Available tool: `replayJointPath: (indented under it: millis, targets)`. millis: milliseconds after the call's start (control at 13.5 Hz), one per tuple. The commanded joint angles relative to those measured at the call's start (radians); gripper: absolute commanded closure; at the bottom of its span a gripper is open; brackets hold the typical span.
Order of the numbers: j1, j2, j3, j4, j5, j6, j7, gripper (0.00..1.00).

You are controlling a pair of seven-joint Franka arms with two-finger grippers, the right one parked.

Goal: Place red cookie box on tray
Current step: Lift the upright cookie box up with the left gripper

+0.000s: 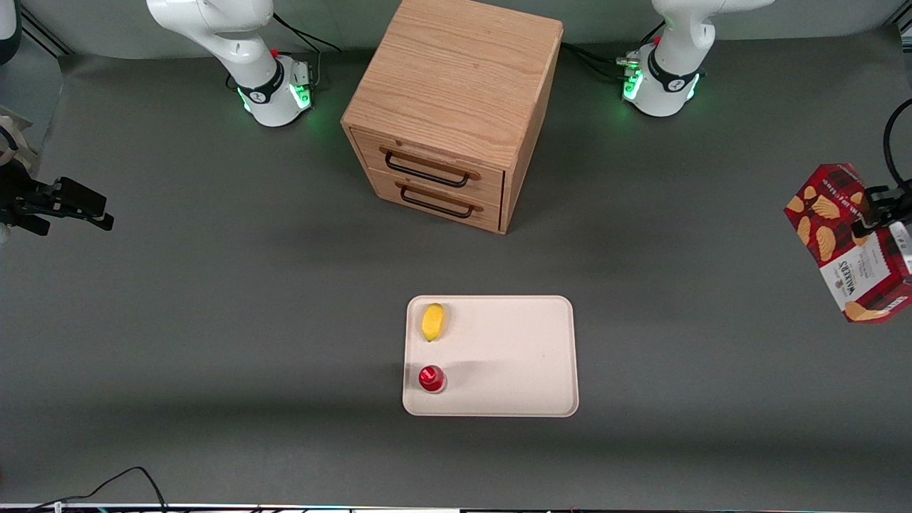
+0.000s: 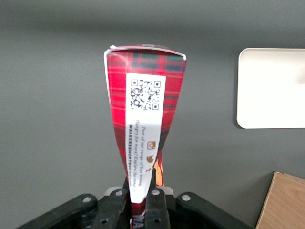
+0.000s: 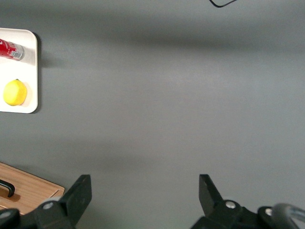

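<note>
Spreading across everything is the grey worktop [image 1: 214, 320], with the wooden drawer cabinet [image 1: 456, 107] standing on it farther from the front camera than the tray [image 1: 513, 356]. That cream tray already carries a yellow lemon [image 1: 432, 322] and a small red-capped item [image 1: 431, 378] along its edge toward the parked arm's end, leaving most of its floor bare. Well apart from the tray, toward the working arm's end, the red cookie box [image 1: 848, 242] hangs tilted in the air, its narrow edge pinched by the end effector [image 2: 142, 195]. The box looks light and stiff yet crushable, being thin cardboard; holding it across the thin faces seems sound, though it may swing or slip, so a gentle carry suits it.
</note>
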Motion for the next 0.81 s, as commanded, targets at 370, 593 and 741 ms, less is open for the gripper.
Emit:
replayJointPath:
  millis: [370,593,741]
  targets:
    - [-0.031,0.001,-0.066,0.026,-0.009,-0.023,-0.078,1.00]
    - [-0.068,0.005,-0.129,0.026,0.009,0.015,-0.155,1.00]
    - [-0.112,0.019,-0.172,0.026,0.037,0.036,-0.263,1.00]
